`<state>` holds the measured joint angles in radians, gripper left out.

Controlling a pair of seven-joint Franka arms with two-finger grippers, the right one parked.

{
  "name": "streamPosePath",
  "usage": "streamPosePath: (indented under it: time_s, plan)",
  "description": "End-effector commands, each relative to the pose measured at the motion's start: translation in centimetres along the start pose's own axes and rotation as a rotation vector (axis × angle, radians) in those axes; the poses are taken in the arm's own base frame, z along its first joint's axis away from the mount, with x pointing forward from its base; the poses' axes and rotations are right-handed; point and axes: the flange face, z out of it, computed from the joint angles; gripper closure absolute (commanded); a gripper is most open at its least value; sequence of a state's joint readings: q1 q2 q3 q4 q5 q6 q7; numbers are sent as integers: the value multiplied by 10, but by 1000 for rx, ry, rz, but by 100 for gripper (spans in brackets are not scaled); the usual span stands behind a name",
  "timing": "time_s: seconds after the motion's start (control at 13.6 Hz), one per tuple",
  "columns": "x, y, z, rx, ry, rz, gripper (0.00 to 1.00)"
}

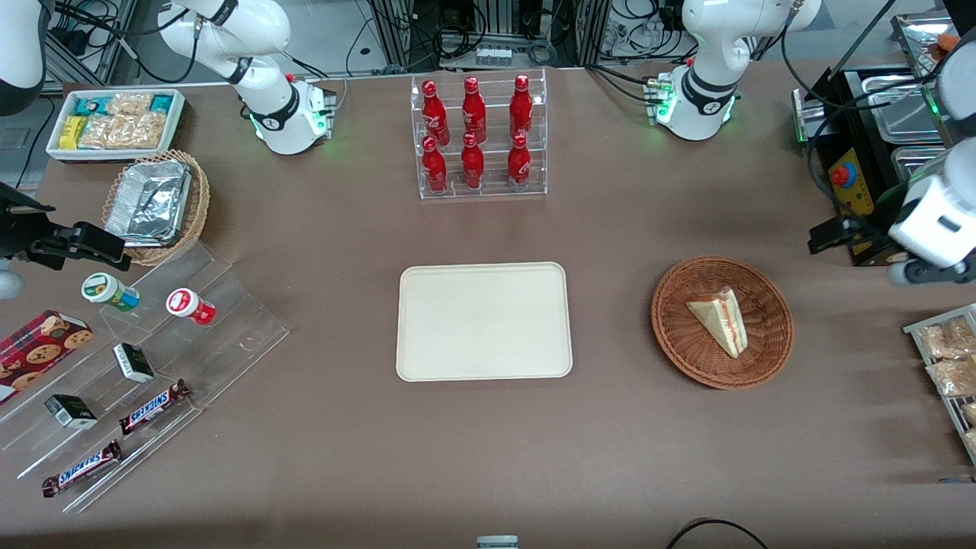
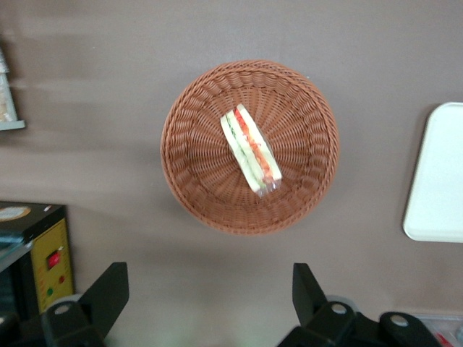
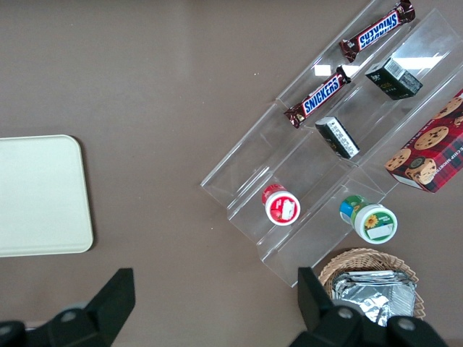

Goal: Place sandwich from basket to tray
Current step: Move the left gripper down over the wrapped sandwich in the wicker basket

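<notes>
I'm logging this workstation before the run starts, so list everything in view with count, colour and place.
sandwich: 1, white, red-green filling, in basket
basket: 1, reddish-brown wicker, toward working arm's end
tray: 1, cream, table middle
bottles: 6, red, in clear rack, farther from the front camera than tray
foil container: 1, silver, in tan basket
Snickers bars: 2, brown, on clear steps
snack bin: 1, white, toward parked arm's end
gripper: 1, black fingers open, above table beside basket

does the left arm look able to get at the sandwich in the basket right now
Probably yes. The sandwich lies alone and uncovered in the shallow basket, with nothing over or against it. The left gripper hangs above the table beside the basket, fingers open wider than the wedge.
</notes>
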<state>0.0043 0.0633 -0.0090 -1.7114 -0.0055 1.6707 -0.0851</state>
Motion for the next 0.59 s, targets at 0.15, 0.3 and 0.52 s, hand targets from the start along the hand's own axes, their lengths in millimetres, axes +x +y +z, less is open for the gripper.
streamPosePath:
  time_s: [0.15, 0.3, 0.52]
  plan:
    - [-2, 4, 53, -9, 67, -182, 0]
    - [4, 14, 74, -24, 82, -287, 0]
    - [11, 43, 107, -8, 67, -366, 0]
